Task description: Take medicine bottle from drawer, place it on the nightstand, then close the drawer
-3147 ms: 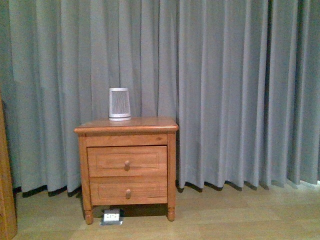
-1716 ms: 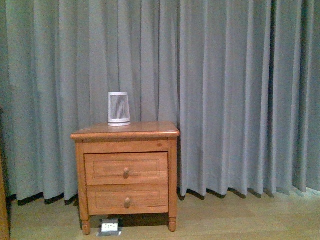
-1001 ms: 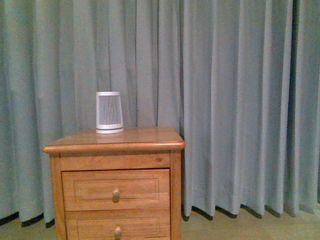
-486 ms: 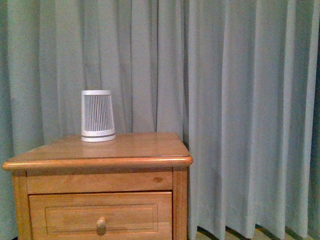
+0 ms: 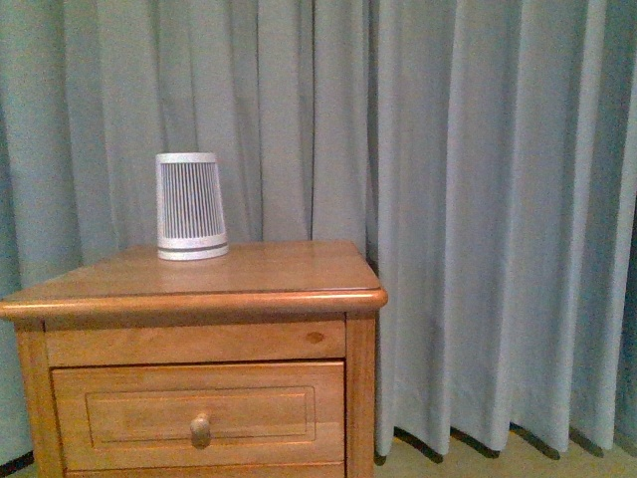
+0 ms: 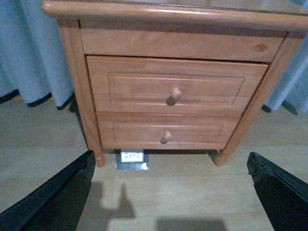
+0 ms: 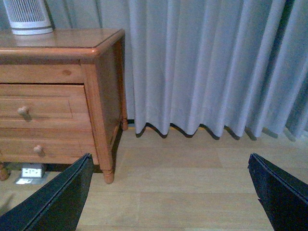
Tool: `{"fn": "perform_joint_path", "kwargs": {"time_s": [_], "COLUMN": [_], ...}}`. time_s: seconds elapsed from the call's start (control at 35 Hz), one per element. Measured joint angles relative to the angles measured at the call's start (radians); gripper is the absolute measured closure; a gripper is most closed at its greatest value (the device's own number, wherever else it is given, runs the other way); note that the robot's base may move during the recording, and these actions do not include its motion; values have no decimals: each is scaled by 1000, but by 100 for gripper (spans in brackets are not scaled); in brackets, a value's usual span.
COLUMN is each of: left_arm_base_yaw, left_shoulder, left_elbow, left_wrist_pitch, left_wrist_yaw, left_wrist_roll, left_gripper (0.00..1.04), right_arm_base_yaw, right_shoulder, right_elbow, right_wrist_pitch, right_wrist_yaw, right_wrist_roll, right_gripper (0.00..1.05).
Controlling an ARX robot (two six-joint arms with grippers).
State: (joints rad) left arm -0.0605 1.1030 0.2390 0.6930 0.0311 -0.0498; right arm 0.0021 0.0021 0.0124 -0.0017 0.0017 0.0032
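The nightstand looms much nearer than moments ago, so the approach looks nearly done, yet its top drawer is shut, the medicine bottle unseen, presumably inside, and both arms' jaws are spread wide, empty.

No text, label, brand or number can be read on the nightstand or the ribbed device.

We count | nightstand 1 | drawers 2 | knobs 2 | ribbed device 1 | floor socket 1 | hands 2: left hand, right hand
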Motion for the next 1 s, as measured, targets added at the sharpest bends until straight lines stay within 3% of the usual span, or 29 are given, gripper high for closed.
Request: {"fn": "perform_joint_path", "kwargs": {"time_s": [0.11,0.4,1.0], "left_arm_base_yaw": [-50,-142,-100], "left_shoulder": [378,898,1289], "left_elbow": [178,641,1022], "left_wrist_pitch": [173,194,130], "left_wrist_yaw": [-47,-96,-49], "left_wrist_roll": [61,160,204], "left_gripper": [7,7,7], "right_arm_base_yaw": [0,0,0], "right_shoulder": [0,0,0], "right_elbow": [0,0,0], "right_wrist_pitch": [0,0,0], "right_wrist_yaw": [0,0,0], "right_wrist_roll": [0,0,0], "right_gripper": [7,7,7]}}
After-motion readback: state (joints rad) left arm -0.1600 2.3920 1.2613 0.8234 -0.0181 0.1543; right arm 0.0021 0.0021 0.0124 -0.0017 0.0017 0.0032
